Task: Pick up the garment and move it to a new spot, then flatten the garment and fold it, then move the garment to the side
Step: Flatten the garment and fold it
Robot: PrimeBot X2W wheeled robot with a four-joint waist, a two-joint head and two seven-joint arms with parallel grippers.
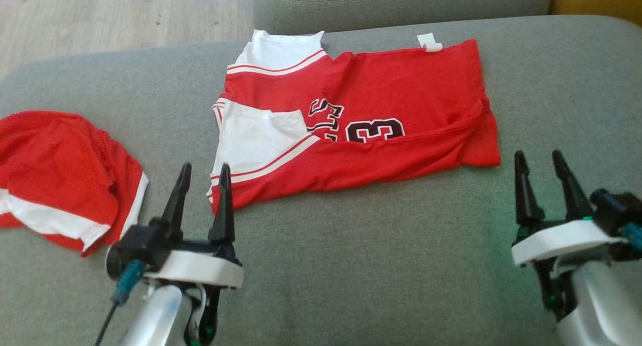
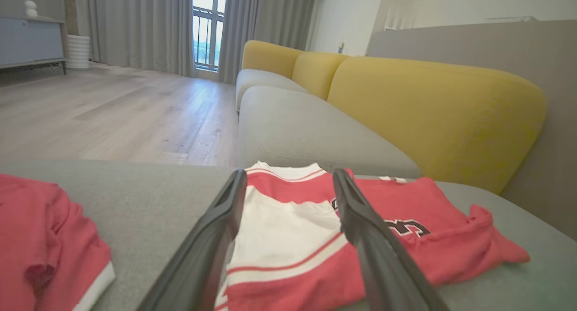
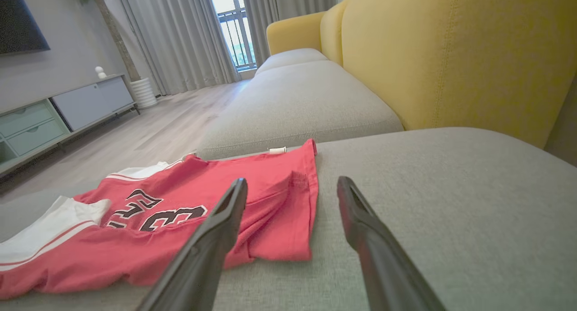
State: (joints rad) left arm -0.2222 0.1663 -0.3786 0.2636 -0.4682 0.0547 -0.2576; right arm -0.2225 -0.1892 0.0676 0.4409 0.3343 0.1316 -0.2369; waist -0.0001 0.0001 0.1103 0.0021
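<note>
Red jersey [image 1: 361, 120] lies half-folded across the middle of the grey sofa cushion [image 1: 351, 266], number facing up, white panels to the left, hem to the right with a small white tag [image 1: 430, 42] on the far edge. The left pincer [image 1: 205, 166] hovers at the jersey's near-left corner with its fingers spread apart and nothing between them. The right pincer [image 1: 538, 155] is just as wide and just as empty, near the right hem but clear of the cloth.

Now the trouble spots. The jersey is doubled over, with a loose ridge running along its near edge toward the hem, so a pinch there could catch the top layer alone and the fold would likely spill open on the lift. If one side grips and the other misses, the cloth probably drags and bunches. Watch the second red garment [image 1: 60, 170] too (it sits close on the left pincer's outer side), because a sweep that way could snag it.

As for room, the near stretch of cushion is bare and so is the right end. The far edge is tight: the jersey's top reaches the seam, with wood floor [image 1: 125, 15] beyond on the left. A yellow backrest [image 2: 428, 112] walls off the right.
</note>
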